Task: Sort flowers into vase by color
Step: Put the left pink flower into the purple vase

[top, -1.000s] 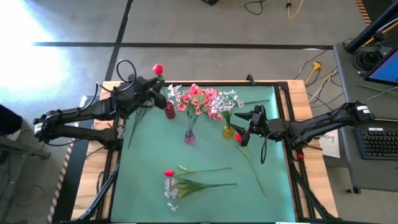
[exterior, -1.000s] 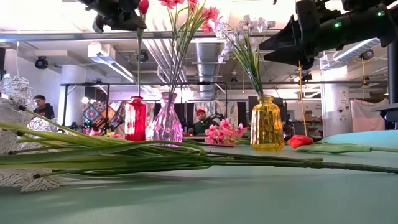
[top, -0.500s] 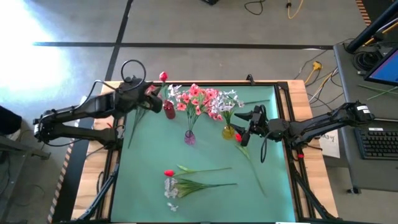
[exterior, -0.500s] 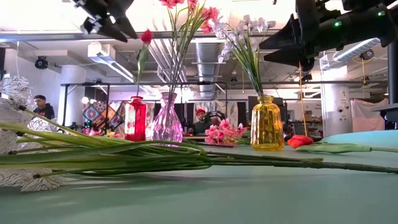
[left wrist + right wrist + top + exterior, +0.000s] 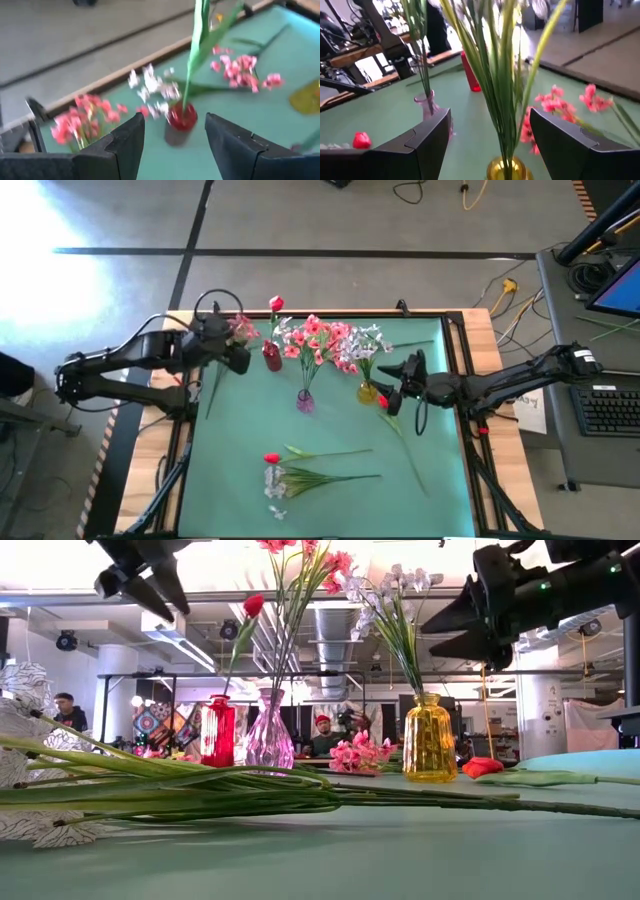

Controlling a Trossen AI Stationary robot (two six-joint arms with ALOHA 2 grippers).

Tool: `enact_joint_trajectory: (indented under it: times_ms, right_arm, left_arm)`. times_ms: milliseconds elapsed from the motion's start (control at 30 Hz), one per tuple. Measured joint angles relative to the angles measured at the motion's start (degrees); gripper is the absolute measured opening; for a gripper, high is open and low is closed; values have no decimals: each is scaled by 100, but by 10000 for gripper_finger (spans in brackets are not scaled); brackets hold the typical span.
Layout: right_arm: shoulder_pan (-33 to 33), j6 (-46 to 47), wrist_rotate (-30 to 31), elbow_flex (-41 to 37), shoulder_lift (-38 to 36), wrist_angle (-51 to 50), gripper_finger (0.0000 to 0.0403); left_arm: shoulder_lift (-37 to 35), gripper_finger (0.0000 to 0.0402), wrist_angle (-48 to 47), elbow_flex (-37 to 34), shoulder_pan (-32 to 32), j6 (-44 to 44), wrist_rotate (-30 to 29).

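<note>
Around the worktop: mat, wood frame, cables, office gear, people behind

We see a green mat (image 5: 330, 430) covering the worktop (image 5: 480, 330), whose pale wooden border shows along the far edge and both sides. On the grey floor beyond lie a yellow cable (image 5: 505, 288) and a dark line of tape (image 5: 300, 252). At the right edge we find a keyboard (image 5: 610, 408) beneath a blue-lit screen (image 5: 622, 285). In the low view, a person (image 5: 66, 710) stands far left and another in a red cap (image 5: 322, 733) sits behind the glassware.
</note>
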Motion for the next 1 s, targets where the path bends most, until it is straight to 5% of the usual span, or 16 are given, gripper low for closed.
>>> enact_joint_trajectory:
  times_ms: [267, 667, 1000]
  right_arm:
    - [1, 712, -170, 108, -68, -1108, 265]
    - [2, 2316, -446, 1765, -74, -5673, 265]
    - [26, 2167, -557, 2015, -71, -6045, 265]
  left_arm:
    - [253, 196, -436, -415, -69, -710, 239]
    - [983, 196, -522, -1239, -49, -1495, 388]
    - [1531, 222, -869, -1743, 102, -2607, 534]
